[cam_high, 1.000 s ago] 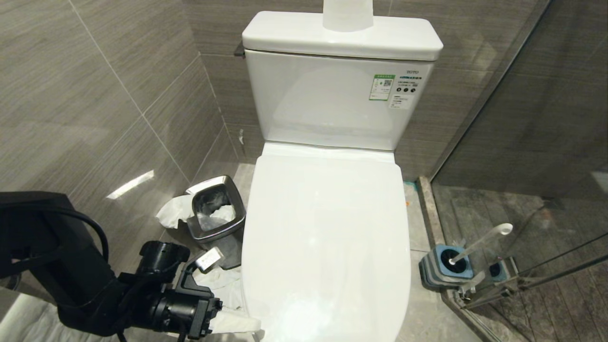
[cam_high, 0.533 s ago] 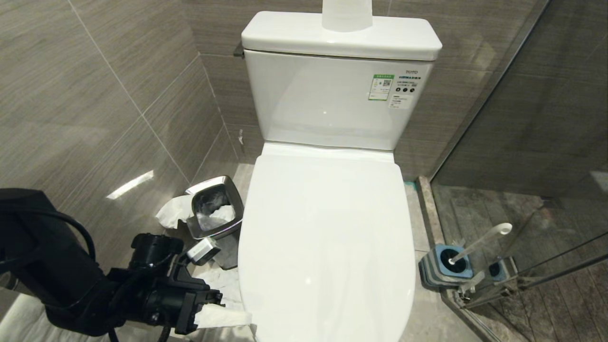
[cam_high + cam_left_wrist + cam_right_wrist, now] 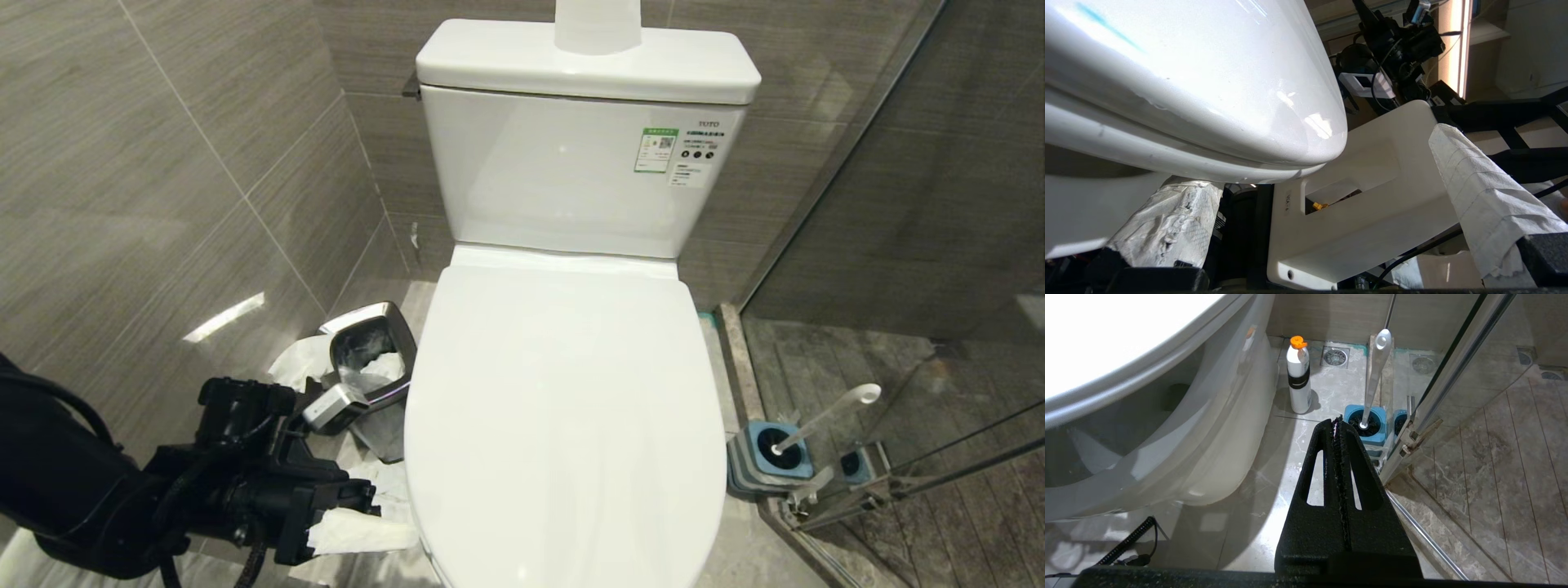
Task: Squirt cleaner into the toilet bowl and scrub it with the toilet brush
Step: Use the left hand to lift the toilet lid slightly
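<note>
The toilet bowl is hidden under its white lid [image 3: 563,408]. My left gripper [image 3: 371,523] is low at the lid's front left edge, open, both fingers wrapped in white tissue. In the left wrist view one wrapped finger [image 3: 1167,220] sits under the rim of the lid [image 3: 1208,102] and the other [image 3: 1486,196] stands well clear of it. A thin teal streak of reflected light marks the white surface there. The toilet brush [image 3: 829,416] leans in its blue holder [image 3: 771,457] on the floor to the right. My right gripper [image 3: 1336,420] is shut and empty, hanging over the floor just short of the brush [image 3: 1376,367].
A steel waste bin [image 3: 371,359] with tissue around it stands left of the toilet, close to my left arm. A glass shower door [image 3: 898,245] closes off the right side behind the brush holder. A white bottle with an orange cap [image 3: 1298,379] stands beside the toilet's base.
My left gripper has moved up at the lid's edge. The lid's front now looks wider and nearer, as if lifted slightly. The right arm has not moved.
</note>
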`<state>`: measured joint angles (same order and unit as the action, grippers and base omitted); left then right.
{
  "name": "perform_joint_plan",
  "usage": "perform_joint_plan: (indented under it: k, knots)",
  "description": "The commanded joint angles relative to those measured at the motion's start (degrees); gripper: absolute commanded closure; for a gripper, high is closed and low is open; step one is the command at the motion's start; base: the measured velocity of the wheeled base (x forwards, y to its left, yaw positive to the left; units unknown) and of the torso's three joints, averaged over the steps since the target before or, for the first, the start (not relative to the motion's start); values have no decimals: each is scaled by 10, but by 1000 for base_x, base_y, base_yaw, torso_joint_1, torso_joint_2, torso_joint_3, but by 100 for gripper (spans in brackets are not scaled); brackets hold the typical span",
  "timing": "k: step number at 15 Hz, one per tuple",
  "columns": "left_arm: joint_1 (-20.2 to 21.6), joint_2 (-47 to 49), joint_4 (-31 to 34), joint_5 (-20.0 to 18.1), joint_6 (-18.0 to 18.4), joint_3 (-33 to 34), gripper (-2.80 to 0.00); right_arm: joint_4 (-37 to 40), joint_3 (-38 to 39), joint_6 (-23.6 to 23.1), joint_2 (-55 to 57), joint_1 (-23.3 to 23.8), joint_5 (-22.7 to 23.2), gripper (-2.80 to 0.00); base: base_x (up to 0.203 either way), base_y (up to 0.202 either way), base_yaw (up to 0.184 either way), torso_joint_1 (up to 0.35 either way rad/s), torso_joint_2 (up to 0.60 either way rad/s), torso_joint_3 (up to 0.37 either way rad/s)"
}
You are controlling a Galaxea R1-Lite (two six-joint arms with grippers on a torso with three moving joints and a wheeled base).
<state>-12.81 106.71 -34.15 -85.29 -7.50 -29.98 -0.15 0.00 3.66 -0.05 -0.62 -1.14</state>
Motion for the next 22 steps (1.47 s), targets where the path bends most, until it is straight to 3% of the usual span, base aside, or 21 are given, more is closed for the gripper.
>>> perform_joint_plan:
  k: [1, 7, 13, 22]
  knots:
    - [-1, -28, -4, -2, 0, -10, -280, 0, 0, 0, 0, 0, 0, 0, 0, 0, 0, 0, 0, 0]
    - [-2, -91, -3, 0, -73, -37, -280, 0, 0, 0, 0, 0, 0, 0, 0, 0, 0, 0, 0, 0]
    - [-18, -113, -3, 14, -83, -77, -280, 0, 0, 0, 0, 0, 0, 0, 0, 0, 0, 0, 0, 0]
    - [-39, -134, -4, 47, -159, -181, -280, 0, 0, 0, 0, 0, 0, 0, 0, 0, 0, 0, 0, 0]
